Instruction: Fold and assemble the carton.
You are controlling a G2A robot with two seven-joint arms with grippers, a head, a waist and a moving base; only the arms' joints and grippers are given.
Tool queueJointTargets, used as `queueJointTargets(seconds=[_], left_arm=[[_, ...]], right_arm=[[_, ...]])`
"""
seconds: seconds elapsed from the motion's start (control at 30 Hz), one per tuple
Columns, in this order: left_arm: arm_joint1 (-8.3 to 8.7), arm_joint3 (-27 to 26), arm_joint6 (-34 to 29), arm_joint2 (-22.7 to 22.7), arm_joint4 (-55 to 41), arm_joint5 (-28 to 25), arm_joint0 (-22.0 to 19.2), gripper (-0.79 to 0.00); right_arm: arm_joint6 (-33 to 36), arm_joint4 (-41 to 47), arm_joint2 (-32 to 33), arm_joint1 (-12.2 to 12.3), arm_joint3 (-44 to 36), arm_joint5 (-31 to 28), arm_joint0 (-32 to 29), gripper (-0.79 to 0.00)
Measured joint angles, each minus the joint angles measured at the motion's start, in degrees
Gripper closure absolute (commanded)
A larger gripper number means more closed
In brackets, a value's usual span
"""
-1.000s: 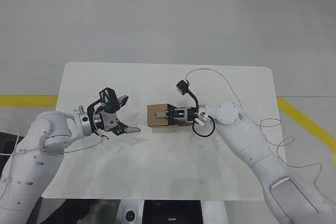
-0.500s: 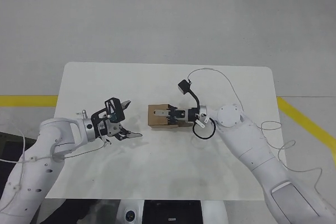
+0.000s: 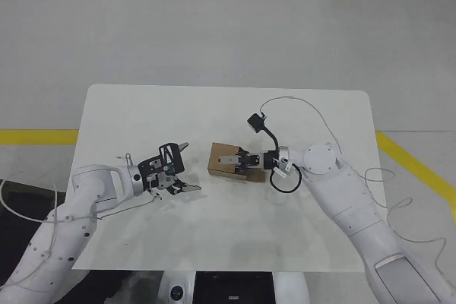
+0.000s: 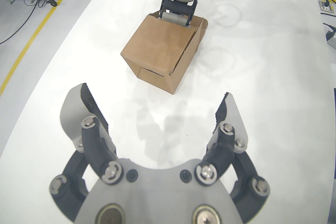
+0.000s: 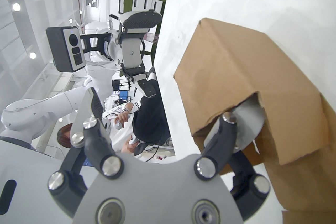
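A brown carton [image 3: 226, 161] lies on its side at the middle of the white table [image 3: 213, 235], with loose flaps at the end facing my right arm. My right gripper [image 3: 239, 159] is open at that end. One finger [image 5: 223, 128] is inside the carton [image 5: 236, 78] and the other finger [image 5: 90, 104] is outside, clear of the cardboard. My left gripper [image 4: 155, 99] is open and holds nothing, well above the table a short way from the carton's [image 4: 162, 51] closed end. It points at the carton, beside which it appears as the left gripper [image 3: 181, 169].
A thin cable [image 3: 311, 114] loops over the back right of the table. The right wrist's black camera block [image 3: 256, 121] sticks up behind the carton. Bare tabletop lies in front of the carton and along the left side.
My left gripper has moved down a little, with the gap to the carton about the same. The carton has shifted a little to the right and turned slightly with my right gripper.
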Motion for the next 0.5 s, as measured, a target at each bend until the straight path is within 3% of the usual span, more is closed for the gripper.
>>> queueJointTargets(seconds=[0.33, 0.5], left_arm=[[-0.11, -0.2, -0.2, -0.2, -1.6, -1.3, -0.6, -0.785], [-0.14, -0.7, -0.3, -0.3, 0.0, 0.0, -0.3, -0.785]], right_arm=[[1.3, -0.3, -3.4, -1.4, 2.7, -1.4, 4.5, -0.785], [2.4, 0.2, -1.7, -0.8, 4.0, -1.6, 4.4, -0.785]])
